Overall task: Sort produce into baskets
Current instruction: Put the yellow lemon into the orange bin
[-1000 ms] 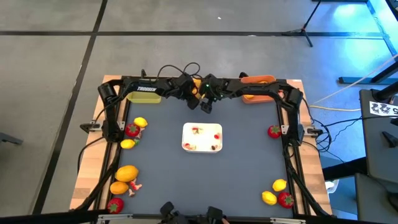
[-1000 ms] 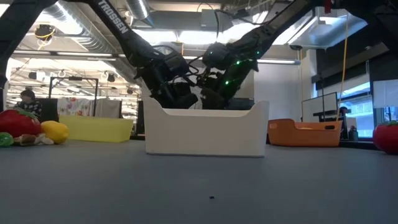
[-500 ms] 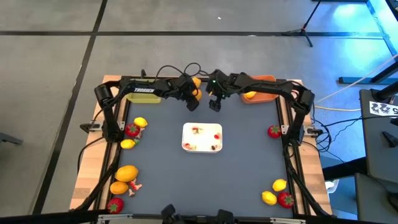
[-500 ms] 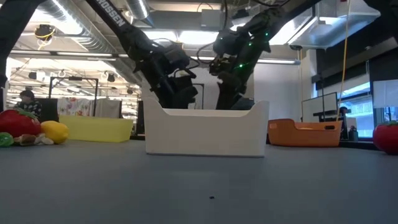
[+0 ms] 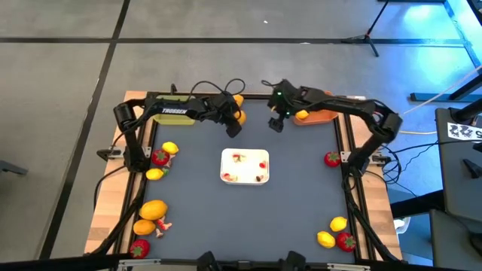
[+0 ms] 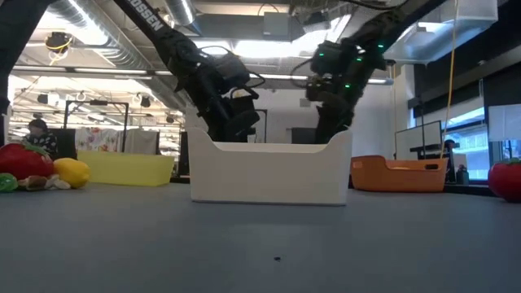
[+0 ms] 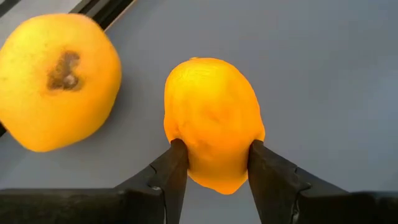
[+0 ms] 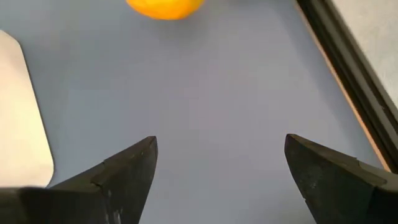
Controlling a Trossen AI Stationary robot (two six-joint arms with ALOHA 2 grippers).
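Orange fruit (image 7: 213, 121) pinched in left gripper (image 7: 211, 163), near table's far edge (image 5: 248, 96)

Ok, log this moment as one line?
left gripper: shut on orange fruit, far edge | right gripper: open, empty, by orange basket | white tray: centre

The right pincer (image 5: 276, 125) swung from the top centre of the high view toward the upper right, leaving the left pincer (image 5: 234, 129), which shifted slightly.
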